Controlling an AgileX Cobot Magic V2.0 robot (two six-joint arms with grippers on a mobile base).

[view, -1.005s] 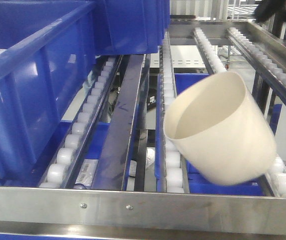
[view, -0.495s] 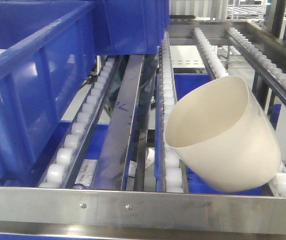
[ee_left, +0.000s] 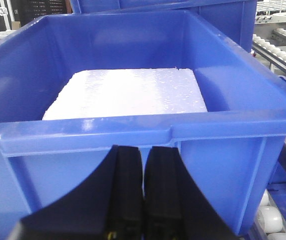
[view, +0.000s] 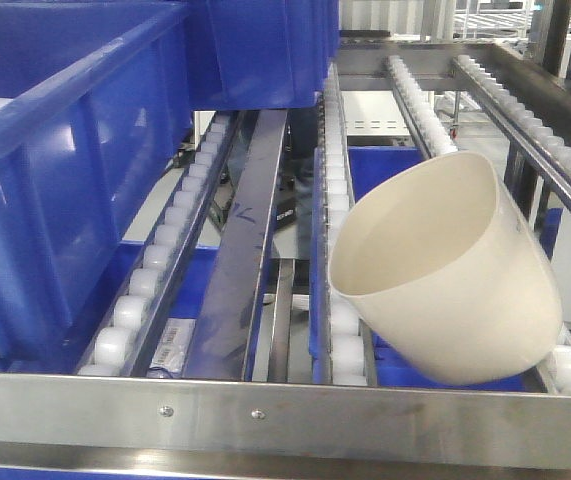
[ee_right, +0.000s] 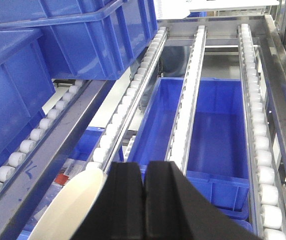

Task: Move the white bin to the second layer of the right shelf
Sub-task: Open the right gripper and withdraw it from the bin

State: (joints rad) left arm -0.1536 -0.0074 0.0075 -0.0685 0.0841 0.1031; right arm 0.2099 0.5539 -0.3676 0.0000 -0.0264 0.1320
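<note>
The white bin (view: 445, 275) lies tipped on the right shelf second layer (view: 350, 345), at the rack's front right corner, its base against the steel front lip (view: 285, 405) and its open mouth turned up and toward the rack's left side. It rests across the white rollers (view: 345, 320) of the right-hand lanes, not upright. The right gripper (ee_right: 144, 200) hovers back in front of it and to its right, fingers pressed together and holding nothing; only a curve of the bin's rim (ee_right: 75, 200) shows, low and to the left of the fingers in the right wrist view. The left gripper (ee_left: 143, 192), likewise closed and empty, faces a blue crate (ee_left: 132, 100) carrying a white foam slab (ee_left: 127, 92), well away on the rack's left side. The right arm is plainly the nearer. The bin appears delivered but leaning, so any further move would likely be a nudge from the right to set it square.
</note>
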